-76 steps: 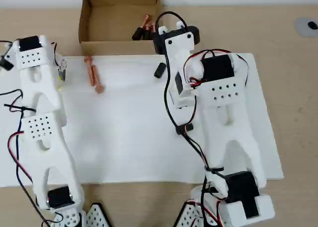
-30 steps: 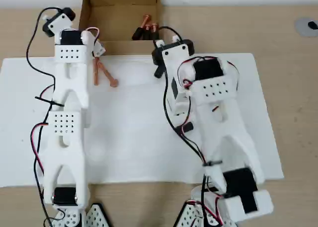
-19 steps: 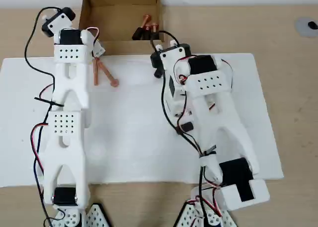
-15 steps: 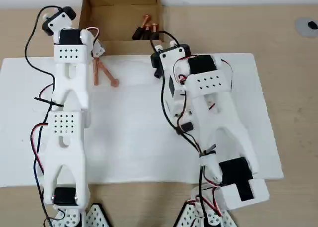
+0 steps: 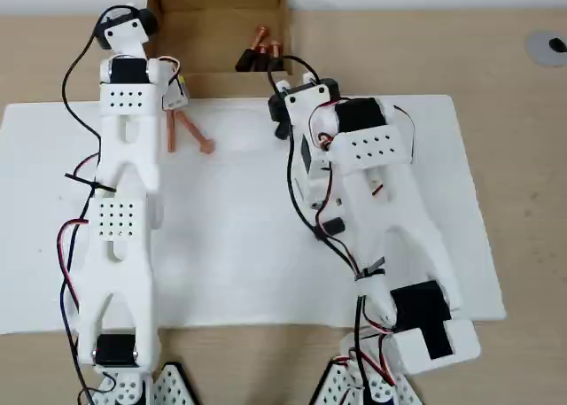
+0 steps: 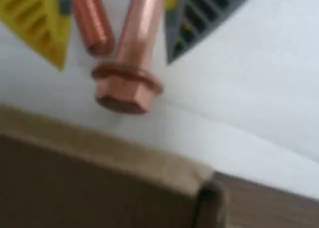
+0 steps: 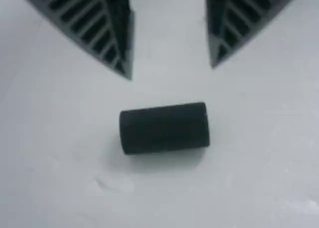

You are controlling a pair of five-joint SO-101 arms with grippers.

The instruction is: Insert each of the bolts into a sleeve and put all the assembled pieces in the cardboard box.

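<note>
- Since the earliest frame my left arm has swung in from the left edge of the white sheet [image 5: 230,228] to the bolts by the box, and my right arm has drawn back from the box front to stand over the sleeve.
- One of the two bolts has splayed out from the other since then, so they now lie in a narrow V.
- My left tool [image 6: 113,61] is spread, its yellow finger [image 6: 35,23] on one side and its grey finger [image 6: 209,13] on the other.
- Between them lie the bolt with the six-sided head [image 6: 132,63] and the threaded end of the second bolt [image 6: 92,23].
- Both bolts lie on the sheet, the head just short of the cardboard box [image 5: 155,42], whose front wall stands right beyond it.
- My right tool [image 7: 170,68] is spread too, and the black sleeve [image 7: 164,128] lies on its side on the sheet just past the fingertips, touching neither.
- From above, my right wrist and its black cables [image 5: 301,201] cover most of the sleeve.
- Assembled pieces [image 5: 258,50] lie in the right corner of the box.
- The sheet lies on a wooden tabletop [image 5: 523,157].
</note>
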